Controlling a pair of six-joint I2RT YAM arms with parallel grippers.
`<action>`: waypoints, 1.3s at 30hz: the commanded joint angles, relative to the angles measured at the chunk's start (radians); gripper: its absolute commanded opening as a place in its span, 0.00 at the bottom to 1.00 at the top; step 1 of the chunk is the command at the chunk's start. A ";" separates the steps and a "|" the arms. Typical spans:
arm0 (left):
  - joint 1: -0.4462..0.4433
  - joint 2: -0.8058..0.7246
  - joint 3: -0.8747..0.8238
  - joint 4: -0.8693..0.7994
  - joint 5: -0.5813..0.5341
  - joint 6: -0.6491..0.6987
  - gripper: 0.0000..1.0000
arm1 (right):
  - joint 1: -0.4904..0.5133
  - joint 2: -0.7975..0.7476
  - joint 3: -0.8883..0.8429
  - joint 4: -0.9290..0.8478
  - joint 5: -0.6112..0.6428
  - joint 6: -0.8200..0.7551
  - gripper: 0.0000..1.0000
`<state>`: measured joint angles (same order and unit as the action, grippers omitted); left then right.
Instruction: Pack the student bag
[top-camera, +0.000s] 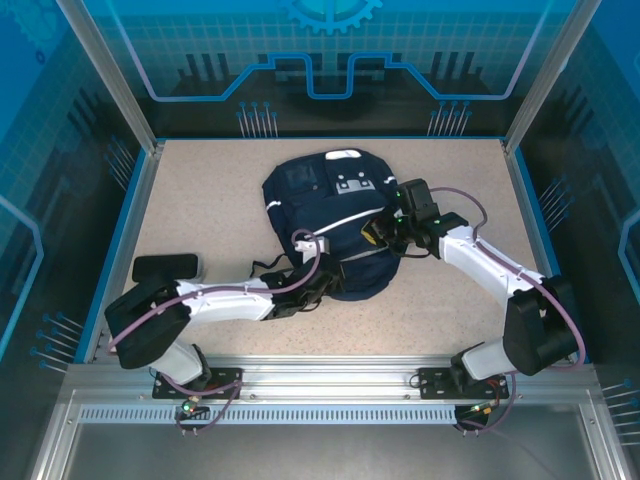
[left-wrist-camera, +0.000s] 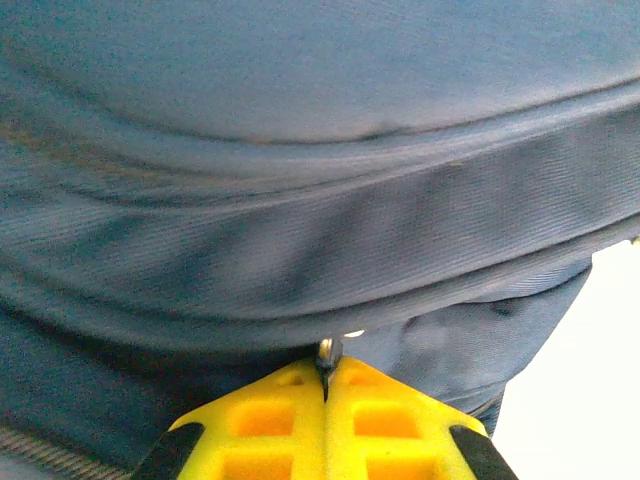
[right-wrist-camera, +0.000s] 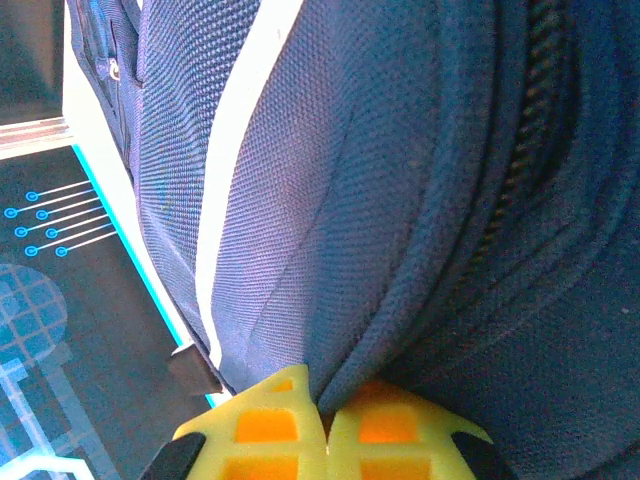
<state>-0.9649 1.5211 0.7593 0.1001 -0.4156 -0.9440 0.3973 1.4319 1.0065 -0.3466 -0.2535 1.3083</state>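
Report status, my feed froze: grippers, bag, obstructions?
Left gripper shut on metal tab at bag edge. Right gripper shut on bag fabric. No obstruction seen.

The left arm (top-camera: 225, 298) and right arm (top-camera: 490, 262) have white links, black joint housings and mauve cables (top-camera: 462, 191). The left end effector (left-wrist-camera: 327, 378) and right end effector (right-wrist-camera: 322, 400) bear yellow, square-pocketed fingers (left-wrist-camera: 265, 420).

Left wrist: student bag (left-wrist-camera: 300, 150) cut off at every edge, upper fabric blurred; metal bit (left-wrist-camera: 327, 350) at frame bottom unidentifiable.
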 joint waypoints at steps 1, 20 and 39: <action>0.037 -0.065 -0.057 -0.166 -0.148 -0.005 0.00 | -0.029 -0.052 0.032 -0.043 0.053 -0.047 0.00; 0.123 -0.164 -0.069 0.012 0.269 0.207 0.36 | -0.026 -0.030 0.073 0.024 -0.059 -0.062 0.00; 0.077 -0.054 -0.038 0.122 0.089 -0.132 0.44 | 0.026 -0.032 0.115 0.142 -0.151 0.006 0.00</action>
<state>-0.8822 1.4506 0.6788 0.2981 -0.2260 -0.9813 0.3958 1.4178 1.0626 -0.3153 -0.3302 1.3041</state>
